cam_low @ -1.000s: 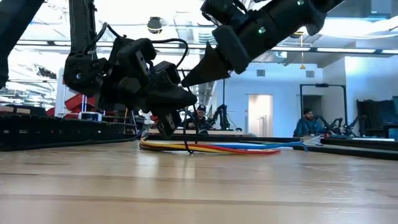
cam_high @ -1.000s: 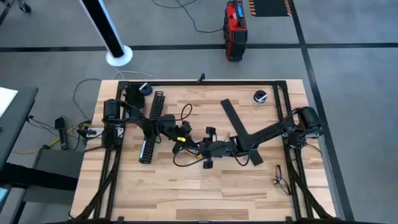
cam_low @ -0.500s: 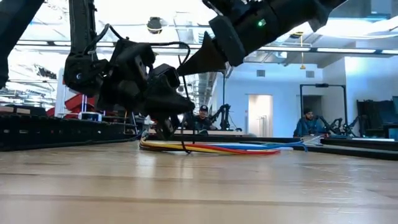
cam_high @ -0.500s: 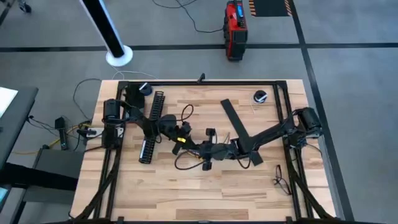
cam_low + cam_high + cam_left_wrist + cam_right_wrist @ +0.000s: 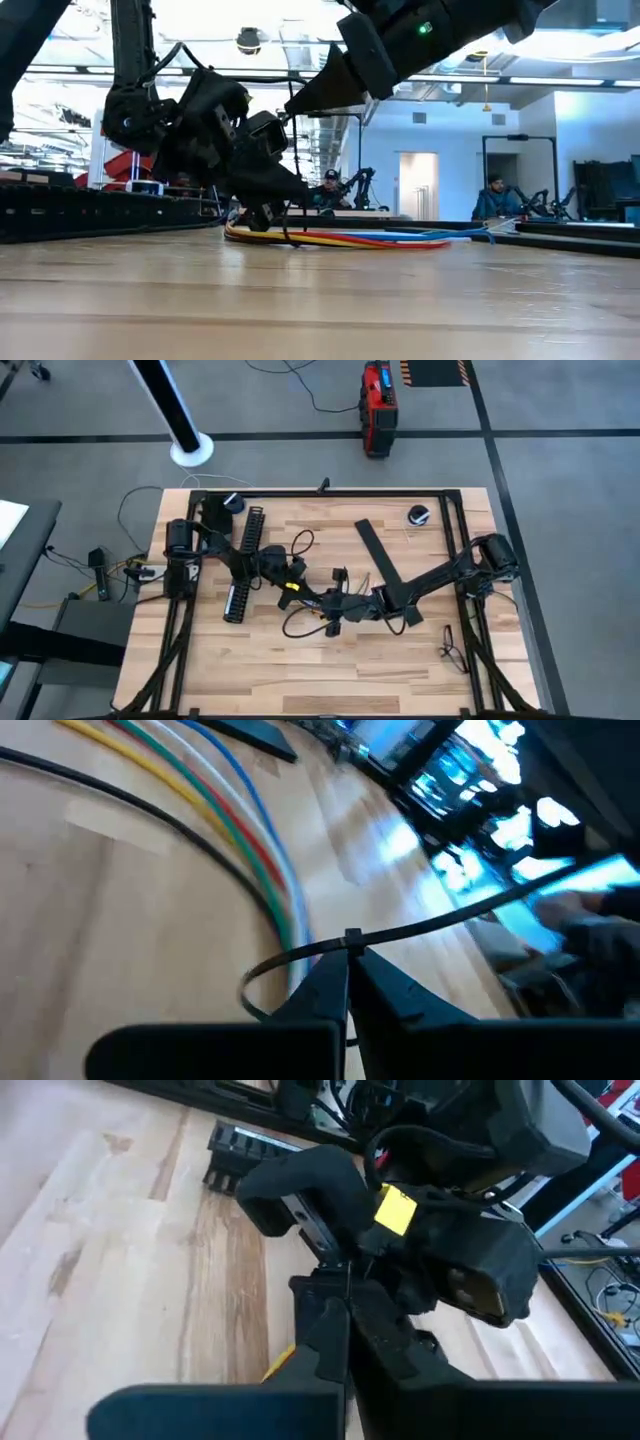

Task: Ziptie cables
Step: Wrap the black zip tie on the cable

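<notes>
Nearest in the low view: bare table (image 5: 320, 300), then cables (image 5: 340, 238) flat near its middle, red, yellow, blue, white. Just above them, left gripper (image 5: 347, 982), jaws pinched on a black ziptie (image 5: 300, 960) looped round the cables. Close by, right gripper (image 5: 345, 1320), fingers closed on the ziptie tail. Behind, 2 seated people. Along the left edge, slotted channel (image 5: 243, 560).

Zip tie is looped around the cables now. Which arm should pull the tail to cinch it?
Probably the right. The left gripper is shut on the zip tie at its head, beside the cables, anchoring it. The right gripper sits shut just opposite, nearest the free tail.
</notes>
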You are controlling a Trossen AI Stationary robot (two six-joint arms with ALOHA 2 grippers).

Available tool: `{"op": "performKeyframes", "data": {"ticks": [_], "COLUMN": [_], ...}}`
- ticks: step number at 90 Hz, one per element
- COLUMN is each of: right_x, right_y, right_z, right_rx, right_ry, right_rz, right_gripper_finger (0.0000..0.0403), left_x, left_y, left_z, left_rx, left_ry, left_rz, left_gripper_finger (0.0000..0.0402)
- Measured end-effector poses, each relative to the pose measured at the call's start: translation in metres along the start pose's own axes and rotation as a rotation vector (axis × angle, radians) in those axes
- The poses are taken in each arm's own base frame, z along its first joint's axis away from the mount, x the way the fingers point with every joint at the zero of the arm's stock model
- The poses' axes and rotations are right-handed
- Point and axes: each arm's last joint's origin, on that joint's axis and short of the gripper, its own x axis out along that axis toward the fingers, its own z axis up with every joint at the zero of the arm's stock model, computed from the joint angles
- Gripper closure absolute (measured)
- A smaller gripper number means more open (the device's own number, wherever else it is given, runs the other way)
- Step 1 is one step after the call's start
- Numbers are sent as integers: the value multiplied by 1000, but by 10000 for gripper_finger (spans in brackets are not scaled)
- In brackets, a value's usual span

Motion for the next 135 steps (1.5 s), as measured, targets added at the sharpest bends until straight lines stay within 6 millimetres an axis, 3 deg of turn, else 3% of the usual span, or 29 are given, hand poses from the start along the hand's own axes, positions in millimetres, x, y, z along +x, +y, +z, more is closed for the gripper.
{"op": "performKeyframes", "data": {"ticks": [9,30,64,82,110,135], "right_x": [0,0,0,0,0,0], "right_y": [0,0,0,0,0,1], "right_z": [0,-1,-1,-2,-3,-4], "right_rx": [1,-4,-7,-12,-17,-22], "right_ry": [-1,8,13,20,26,35], "right_rz": [0,1,2,3,5,7], "right_gripper_finger": [403,403,403,403,403,403], "left_x": [5,13,13,13,20,19], "left_y": [-10,-19,-19,-19,-29,-21], "left_z": [-1,-6,-5,-5,-14,-15], "left_rx": [29,74,78,79,63,16], "left_ry": [16,28,6,6,66,52], "left_rz": [-96,-108,-76,-77,-132,15], "left_gripper_finger": [401,394,288,251,244,243]}}
